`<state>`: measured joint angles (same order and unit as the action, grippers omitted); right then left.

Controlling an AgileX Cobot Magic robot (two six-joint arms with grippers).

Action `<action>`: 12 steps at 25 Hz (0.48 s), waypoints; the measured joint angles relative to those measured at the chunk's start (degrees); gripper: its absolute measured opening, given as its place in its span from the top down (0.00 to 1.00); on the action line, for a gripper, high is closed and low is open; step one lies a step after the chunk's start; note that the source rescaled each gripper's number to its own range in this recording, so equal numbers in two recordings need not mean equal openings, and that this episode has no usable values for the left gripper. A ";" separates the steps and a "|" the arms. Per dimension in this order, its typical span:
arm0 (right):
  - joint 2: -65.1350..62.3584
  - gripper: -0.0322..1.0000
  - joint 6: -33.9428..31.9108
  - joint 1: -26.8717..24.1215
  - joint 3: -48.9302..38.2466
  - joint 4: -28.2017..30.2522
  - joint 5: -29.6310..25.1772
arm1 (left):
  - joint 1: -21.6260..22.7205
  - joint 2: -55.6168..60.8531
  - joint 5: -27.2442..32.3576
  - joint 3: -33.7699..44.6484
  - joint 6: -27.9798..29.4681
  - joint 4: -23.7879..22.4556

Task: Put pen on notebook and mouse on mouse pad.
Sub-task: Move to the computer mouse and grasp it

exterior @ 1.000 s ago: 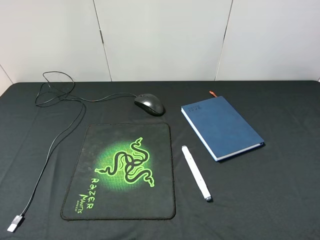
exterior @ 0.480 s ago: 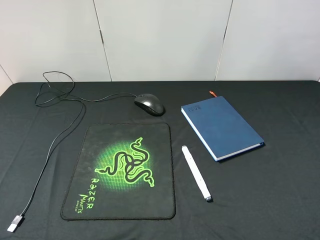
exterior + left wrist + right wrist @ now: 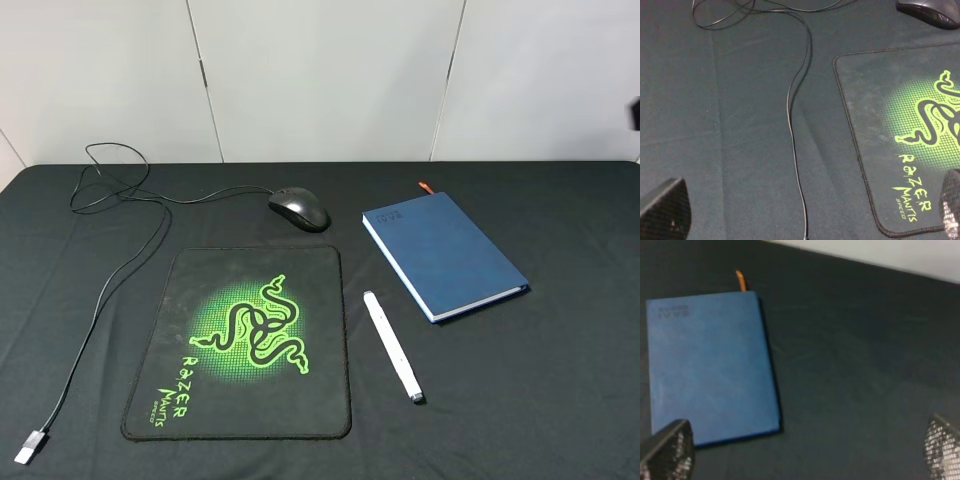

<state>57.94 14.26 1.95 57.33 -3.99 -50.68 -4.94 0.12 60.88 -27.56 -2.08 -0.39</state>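
The black mouse (image 3: 298, 209) rests on the tablecloth just behind the Razer mouse pad (image 3: 245, 340), not on it. To the right of the pad lies the white pen (image 3: 393, 346), with the blue notebook (image 3: 443, 255) behind it, the two apart. My left gripper (image 3: 807, 212) is open above the mouse's cable (image 3: 795, 125), to the left of the mouse pad (image 3: 900, 125); the mouse (image 3: 930, 10) shows at that view's edge. My right gripper (image 3: 805, 450) is open above the bare cloth beside the notebook (image 3: 710, 365). Neither holds anything.
The mouse's thin cable (image 3: 120, 260) loops at the back left and runs down the left side to a silver USB plug (image 3: 31, 447) near the front edge. A dark bit of the right arm (image 3: 636, 113) shows at the right edge. A white wall stands behind the table.
A dark part of the right arm has come into the exterior view at its right edge. The mouse, pad, pen and notebook have not moved.
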 joint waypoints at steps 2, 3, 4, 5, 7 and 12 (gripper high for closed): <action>4.37 0.00 3.07 0.00 2.06 -2.69 0.55 | 0.00 0.00 0.00 0.00 0.00 0.00; 6.19 0.00 4.33 0.00 2.91 -4.30 0.55 | 0.00 0.00 0.00 0.00 0.00 0.00; 8.32 0.00 5.85 0.00 3.95 -5.91 0.55 | 0.00 0.00 0.00 0.00 0.00 0.00; 10.40 0.00 7.21 0.00 5.00 -7.18 0.55 | 0.00 0.00 0.00 0.00 0.00 0.00; 14.04 0.00 9.63 0.00 6.83 -9.46 0.55 | 0.00 0.00 0.00 0.00 0.00 0.00; 22.21 0.00 13.00 4.86 11.79 -9.58 1.40 | 0.00 0.00 0.00 0.00 0.00 0.00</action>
<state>80.15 27.25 6.81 69.12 -13.57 -49.28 -4.94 0.12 60.88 -27.56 -2.08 -0.39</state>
